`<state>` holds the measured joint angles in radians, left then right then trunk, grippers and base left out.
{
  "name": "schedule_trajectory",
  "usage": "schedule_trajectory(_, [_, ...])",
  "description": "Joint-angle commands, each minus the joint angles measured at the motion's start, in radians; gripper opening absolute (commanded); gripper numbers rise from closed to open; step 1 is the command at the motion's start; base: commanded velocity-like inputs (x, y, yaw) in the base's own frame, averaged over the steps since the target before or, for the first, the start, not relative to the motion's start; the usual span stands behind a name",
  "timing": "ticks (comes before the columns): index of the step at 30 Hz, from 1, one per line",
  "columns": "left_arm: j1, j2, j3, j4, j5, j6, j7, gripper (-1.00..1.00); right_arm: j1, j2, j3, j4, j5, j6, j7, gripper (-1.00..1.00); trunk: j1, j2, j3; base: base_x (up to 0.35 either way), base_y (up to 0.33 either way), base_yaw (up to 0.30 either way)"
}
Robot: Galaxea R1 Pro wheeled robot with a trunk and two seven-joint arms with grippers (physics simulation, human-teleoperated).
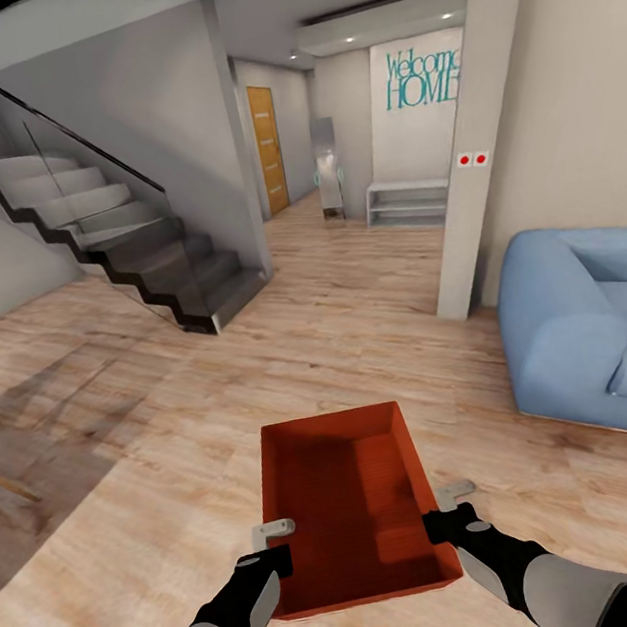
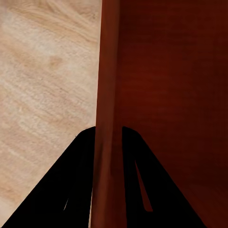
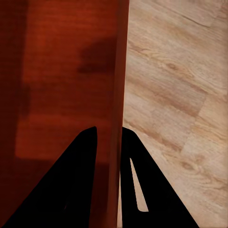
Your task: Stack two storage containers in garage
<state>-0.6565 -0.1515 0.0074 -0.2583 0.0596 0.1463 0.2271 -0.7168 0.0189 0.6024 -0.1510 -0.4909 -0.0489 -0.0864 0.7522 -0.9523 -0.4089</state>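
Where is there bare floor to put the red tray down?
Bare wood floor lies ahead, between the stairs and the blue sofa. It is tighter near the sofa and the pillar. Both claws, left and right, pinch the tray.

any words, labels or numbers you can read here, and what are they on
"Welcome HOME" in teal letters, on the white wall panel at the far end of the hall; the pillar cuts off the right edge of the words.
The two red dots on the pillar carry no text that can be read.
No writing on the orange-red container.
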Motion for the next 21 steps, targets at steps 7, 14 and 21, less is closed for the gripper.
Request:
schedule_trajectory(7, [0.000,0.023,-0.009,-0.006,-0.022,0.007,0.009,-1.00,-0.001,-0.004,-0.007,0.005,-0.015,-0.005,-0.010,-1.00,0.001,-0.001,-0.001,0.323,0.000,0.000])
schedule_trajectory(14, [0.000,0.022,-0.009,-0.006,-0.022,0.007,0.009,-1.00,-0.001,-0.004,-0.007,0.005,-0.015,-0.005,-0.010,-1.00,0.001,-0.001,-0.001,0.323,0.000,0.000])
schedule_trajectory(21, [0.000,0.022,-0.009,-0.006,-0.021,0.008,0.009,-1.00,-0.001,-0.004,-0.007,0.005,-0.015,-0.005,-0.010,-1.00,0.001,-0.001,-0.001,0.323,0.000,0.000])
